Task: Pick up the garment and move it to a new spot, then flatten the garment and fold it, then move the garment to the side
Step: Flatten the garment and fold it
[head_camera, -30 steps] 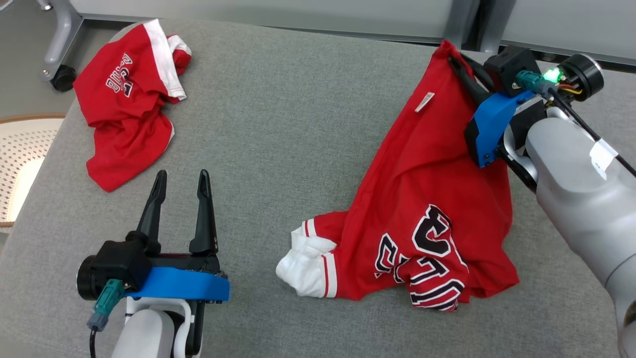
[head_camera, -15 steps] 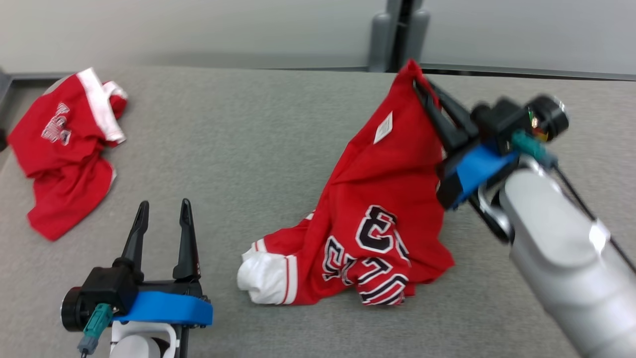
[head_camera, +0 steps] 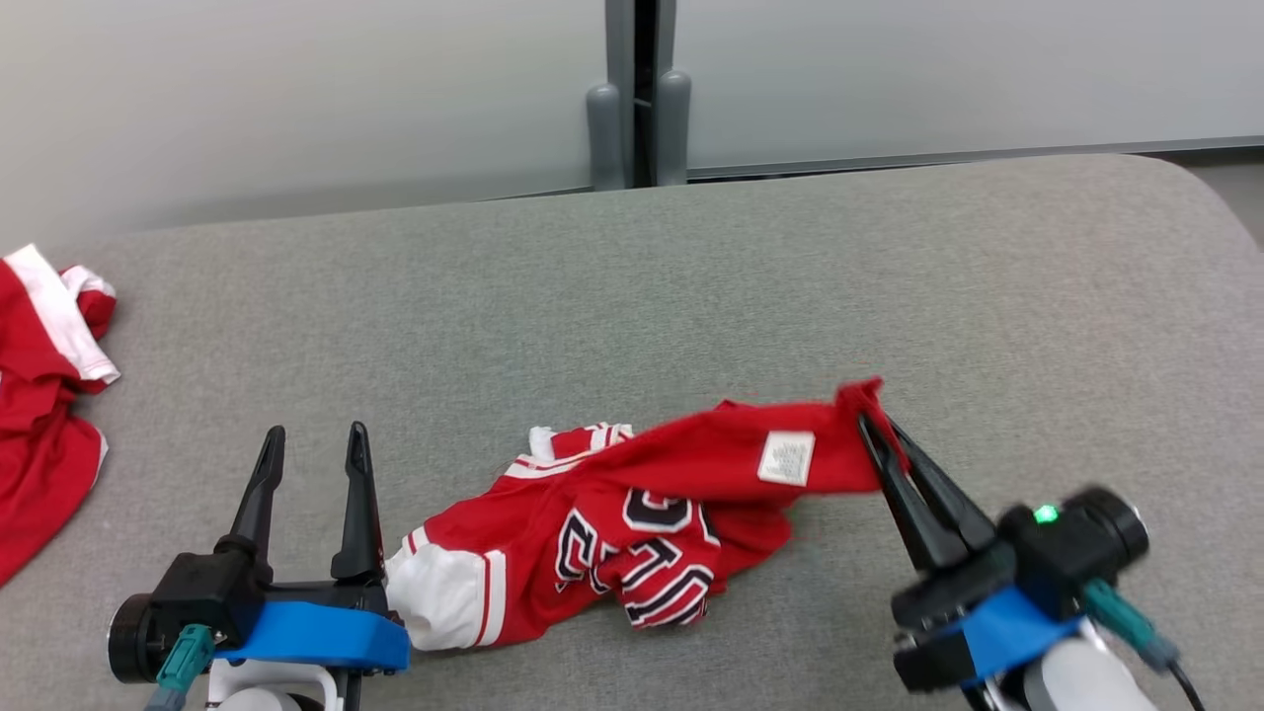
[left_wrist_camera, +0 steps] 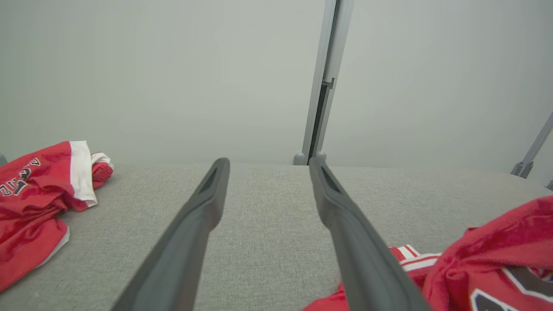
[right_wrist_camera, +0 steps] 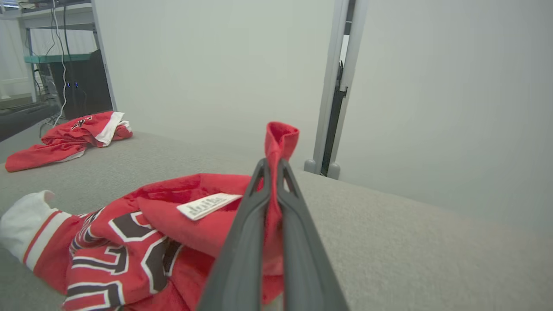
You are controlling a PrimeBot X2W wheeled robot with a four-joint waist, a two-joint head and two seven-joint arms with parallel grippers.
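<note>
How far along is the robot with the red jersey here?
Done: the pick. The right gripper is shut on an edge of the red jersey, that end raised while the rest lies crumpled on the grey surface. In hand: moving it to a new spot. Left: flattening, folding and setting aside; the left gripper is open, holding nothing, beside the white sleeve.

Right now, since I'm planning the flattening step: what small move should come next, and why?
Probably bring the open left tool to the white-trimmed end beside it and pinch it: the right tool is shut on just one corner, and the garment lies bunched on the grey surface.
</note>
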